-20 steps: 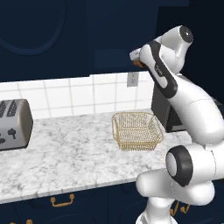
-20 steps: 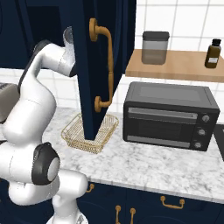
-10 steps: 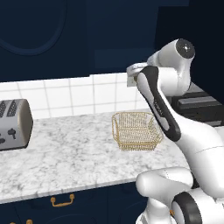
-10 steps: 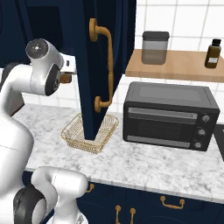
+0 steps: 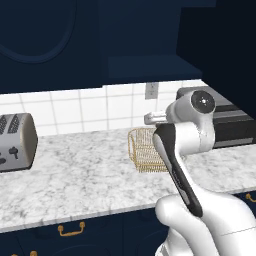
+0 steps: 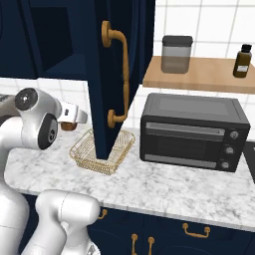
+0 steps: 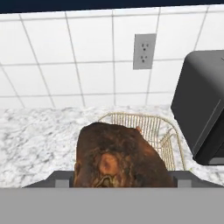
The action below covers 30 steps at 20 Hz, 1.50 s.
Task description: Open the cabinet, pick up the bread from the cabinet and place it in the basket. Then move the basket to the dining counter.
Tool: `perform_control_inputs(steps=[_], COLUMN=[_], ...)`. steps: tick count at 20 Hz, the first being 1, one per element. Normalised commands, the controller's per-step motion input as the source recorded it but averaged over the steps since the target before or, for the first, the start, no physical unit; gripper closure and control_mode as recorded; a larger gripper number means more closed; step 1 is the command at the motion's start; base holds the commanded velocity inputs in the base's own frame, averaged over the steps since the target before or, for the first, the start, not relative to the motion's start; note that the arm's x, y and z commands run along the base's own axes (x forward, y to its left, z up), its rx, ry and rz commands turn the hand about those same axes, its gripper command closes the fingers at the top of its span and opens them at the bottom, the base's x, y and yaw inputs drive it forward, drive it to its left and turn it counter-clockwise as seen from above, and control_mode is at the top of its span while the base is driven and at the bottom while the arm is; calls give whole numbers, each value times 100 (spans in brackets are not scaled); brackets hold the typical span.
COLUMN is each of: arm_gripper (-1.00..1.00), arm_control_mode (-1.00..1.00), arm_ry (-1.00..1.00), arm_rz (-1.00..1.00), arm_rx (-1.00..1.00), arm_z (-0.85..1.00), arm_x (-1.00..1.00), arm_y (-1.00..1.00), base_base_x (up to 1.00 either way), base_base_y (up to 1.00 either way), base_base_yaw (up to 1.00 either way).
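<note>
The bread (image 7: pixel 114 161), a round brown lump, sits between my fingertips with the gripper (image 7: pixel 120 177) shut on it. In the right base view the gripper (image 6: pixel 71 121) holds the bread (image 6: pixel 67 126) just left of and above the golden wire basket (image 6: pixel 102 152). The basket (image 7: pixel 151 127) lies on the marbled worktop just beyond the bread. The navy cabinet door (image 6: pixel 107 74) stands open, its brass handle (image 6: pixel 121 74) facing out. In the left base view the gripper (image 5: pixel 148 120) hangs over the basket (image 5: pixel 145 150). The dining counter is out of view.
A black toaster oven (image 6: pixel 194 132) stands right of the basket, close to it (image 7: pixel 203 105). A silver toaster (image 5: pixel 15 142) stands at the far left. A wooden shelf (image 6: pixel 199 79) carries a jar (image 6: pixel 177 54) and a bottle (image 6: pixel 242 61). A wall outlet (image 7: pixel 144 51) is behind the basket.
The arm has folded and brought the hand with the bread down from cabinet height to just above the basket's near left side. The basket has not moved.
</note>
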Motion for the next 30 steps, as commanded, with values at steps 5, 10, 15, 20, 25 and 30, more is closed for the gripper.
perform_control_inputs(steps=[5, 10, 15, 20, 25, 30], arm_gripper=[100, 100, 100, 100, 100, 100], arm_control_mode=[-100, -100, -100, -100, -100, -100], arm_ry=[3, 2, 12, 25, 19, 10], arm_rz=[-1, 0, -2, -5, -4, -1], arm_rx=[0, 0, 0, 0, 0, -1], arm_z=[-67, -49, -34, -20, -38, -66], arm_x=[19, 57, 63, 69, 74, 14], arm_y=[12, 3, -10, -1, -6, -27], base_base_x=[0, 0, 0, 0, 0, 0], base_base_y=[0, 0, 0, 0, 0, 0], base_base_yaw=[0, 0, 0, 0, 0, 0])
